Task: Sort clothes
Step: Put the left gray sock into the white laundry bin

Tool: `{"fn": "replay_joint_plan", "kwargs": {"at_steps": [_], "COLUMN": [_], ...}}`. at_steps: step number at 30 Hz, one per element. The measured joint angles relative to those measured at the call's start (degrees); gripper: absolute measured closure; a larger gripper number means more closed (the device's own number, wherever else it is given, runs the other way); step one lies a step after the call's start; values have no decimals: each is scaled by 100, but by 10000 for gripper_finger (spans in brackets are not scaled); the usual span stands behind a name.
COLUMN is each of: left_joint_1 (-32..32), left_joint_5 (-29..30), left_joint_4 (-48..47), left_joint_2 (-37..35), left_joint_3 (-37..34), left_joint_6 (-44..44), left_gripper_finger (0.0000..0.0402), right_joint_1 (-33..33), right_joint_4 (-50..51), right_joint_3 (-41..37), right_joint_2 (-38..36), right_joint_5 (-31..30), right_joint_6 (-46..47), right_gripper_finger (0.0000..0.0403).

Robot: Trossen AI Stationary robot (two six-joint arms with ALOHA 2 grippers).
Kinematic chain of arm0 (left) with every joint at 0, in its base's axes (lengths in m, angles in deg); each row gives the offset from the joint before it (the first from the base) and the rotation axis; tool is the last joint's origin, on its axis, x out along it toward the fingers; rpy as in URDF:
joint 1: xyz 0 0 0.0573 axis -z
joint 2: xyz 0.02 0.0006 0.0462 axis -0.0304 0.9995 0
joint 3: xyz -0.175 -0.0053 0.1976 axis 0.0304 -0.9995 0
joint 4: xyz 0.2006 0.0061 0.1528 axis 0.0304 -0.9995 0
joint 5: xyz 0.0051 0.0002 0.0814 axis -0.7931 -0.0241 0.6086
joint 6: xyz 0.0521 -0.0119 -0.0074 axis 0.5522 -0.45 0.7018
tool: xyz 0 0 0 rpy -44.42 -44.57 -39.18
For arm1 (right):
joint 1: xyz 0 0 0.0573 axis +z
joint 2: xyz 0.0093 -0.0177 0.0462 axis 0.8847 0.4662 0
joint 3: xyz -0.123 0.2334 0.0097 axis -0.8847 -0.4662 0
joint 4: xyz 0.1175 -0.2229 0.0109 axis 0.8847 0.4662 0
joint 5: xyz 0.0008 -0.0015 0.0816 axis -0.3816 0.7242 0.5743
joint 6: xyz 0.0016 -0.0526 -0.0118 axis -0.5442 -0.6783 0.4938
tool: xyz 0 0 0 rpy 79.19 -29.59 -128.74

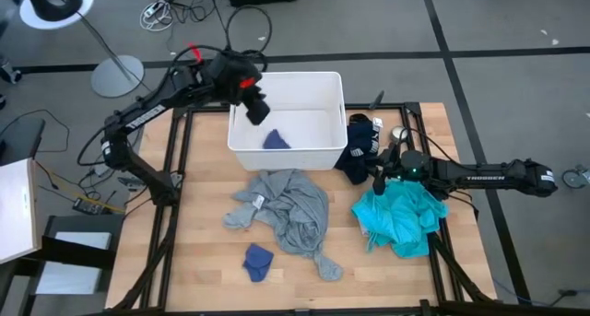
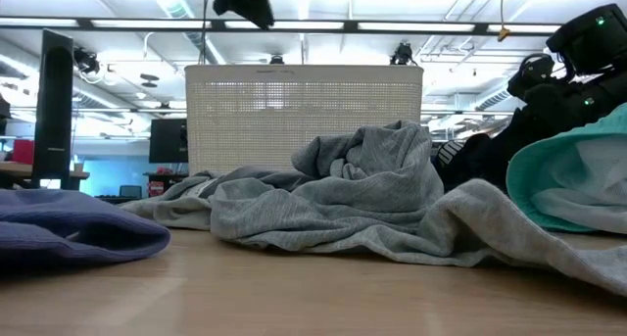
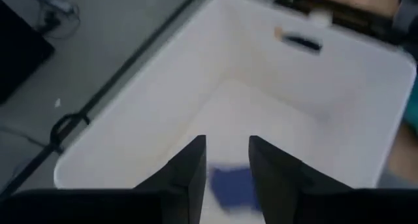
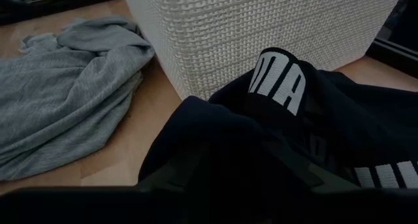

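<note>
Your left gripper point(image 3: 225, 162) hangs over the white bin point(image 1: 327, 81) with fingers parted and empty, and one blue sock point(image 1: 276, 140) lies inside. Your right gripper point(image 1: 380, 178) sits at the navy garment point(image 4: 274, 132); its fingers are partly open.

Woven-textured plastic bin point(image 1: 241, 148); matt wooden table point(image 1: 203, 215); soft cloth shirt point(image 1: 295, 210).

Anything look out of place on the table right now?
Nothing damaged. One blue sock lies in the white bin; the other sock sits alone near the table's front edge, apart from the grey shirt.
</note>
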Motion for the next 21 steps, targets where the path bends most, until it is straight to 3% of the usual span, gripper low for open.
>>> {"fn": "replay_joint_plan", "kwargs": {"at_steps": [5, 11, 16, 21], "left_joint_1": [611, 2104, 3587, 4712], "left_joint_5": [-25, 436, 1544, 2083], "left_joint_4": [-793, -884, -444, 1219], "left_joint_2": [-461, -1293, -2164, -2847], "left_joint_3": [0, -396, -2044, -4285], "left_joint_6": [-315, -1211, -2450, -3396], "left_gripper_finger": [280, 280, 280, 280], "right_joint_1": [0, -1, -2, 0], "right_joint_4": [-2, -2, -17, -64], "right_joint_3": [0, 0, 0, 0], "right_joint_2": [0, 0, 0, 0], "right_joint_5": [0, 0, 0, 0], "right_joint_6": [-2, 0, -2, -2], "right_gripper_finger": [273, 273, 273, 273]}}
